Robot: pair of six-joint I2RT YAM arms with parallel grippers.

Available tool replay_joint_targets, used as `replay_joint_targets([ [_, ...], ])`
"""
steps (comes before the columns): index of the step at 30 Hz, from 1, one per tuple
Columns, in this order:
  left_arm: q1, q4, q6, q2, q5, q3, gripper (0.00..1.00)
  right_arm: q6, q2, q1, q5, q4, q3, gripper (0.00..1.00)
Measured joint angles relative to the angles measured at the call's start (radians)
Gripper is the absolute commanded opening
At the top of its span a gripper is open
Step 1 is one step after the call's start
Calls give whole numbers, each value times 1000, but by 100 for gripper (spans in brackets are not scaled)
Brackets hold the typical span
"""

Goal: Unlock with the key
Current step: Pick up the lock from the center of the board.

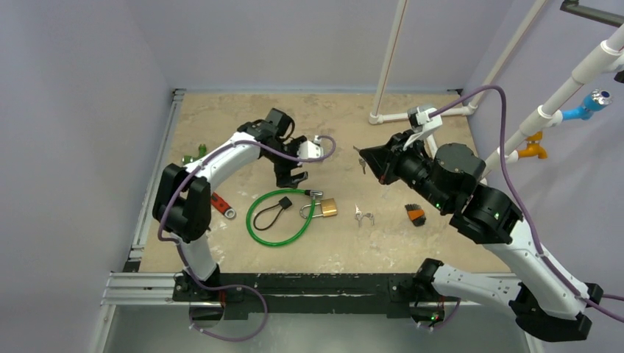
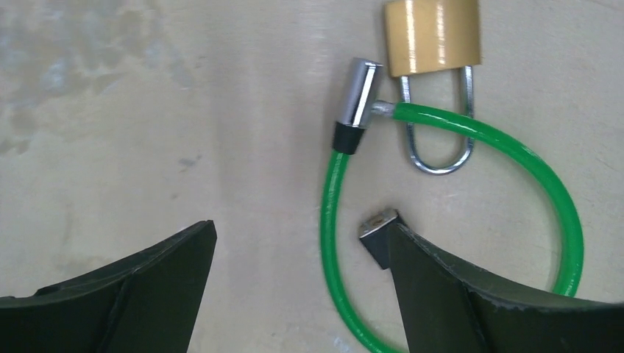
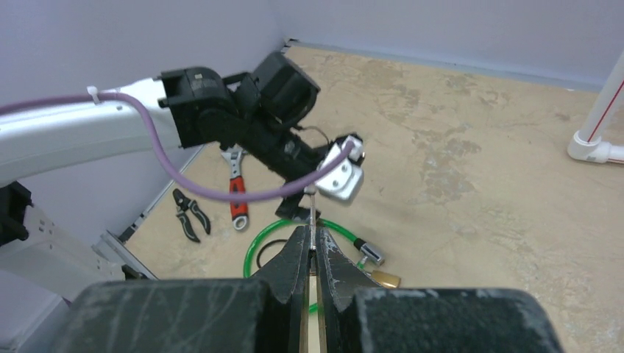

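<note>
**The lock is loose, so the key could push it away**

At the far left of the top view, a red wrench [image 1: 221, 204] lies on the worktop [image 1: 221, 110]. It is well away from the job.

Near the middle of that view, the left end effector [image 1: 293, 179] hangs just above the lock. Its fingers are spread wide and hold nothing. In the left wrist view, the green cable [image 2: 326, 198] runs down between the two dark fingers. That is the first worry. If the fingers close here, they may pinch the cable and not the lock.

The gold padlock [image 1: 328, 208] lies flat in the middle of the top view. Its metal loop lies under the end of the cable. Nothing holds it down. If the key pushes at it, the lock may slide or spin, and the key will miss the hole. I cannot see the keyhole in any view, so I cannot tell which way it faces.

Just right of the lock lie some spare keys [image 1: 363, 216]. An arm coming in low could knock them.

In the upper right middle of the top view, the right end effector [image 3: 312, 243] is up in the air. It is clenched tight on the key [image 3: 313, 217]. A thin bit of metal pokes out, and a second key dangles below. If the key hits the lock crooked, it may twist or slip in the fingers.

Both arms must meet at one small spot, so they could bump each other.
</note>
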Motion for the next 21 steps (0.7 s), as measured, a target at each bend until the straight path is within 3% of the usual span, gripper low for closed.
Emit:
replay_joint_targets([
  [4, -51, 8, 67, 29, 26, -82, 83, 10, -9, -43, -26, 17, -12, 0],
  [12, -139, -1, 128, 156, -54, -22, 80, 25, -24, -70, -58, 34, -30, 0],
  [17, -179, -3, 148, 200, -154, -17, 62, 25, -35, -70, -68, 33, -29, 0],
  [21, -204, -10, 151, 251, -215, 14, 54, 26, -56, -71, -68, 29, -21, 0],
])
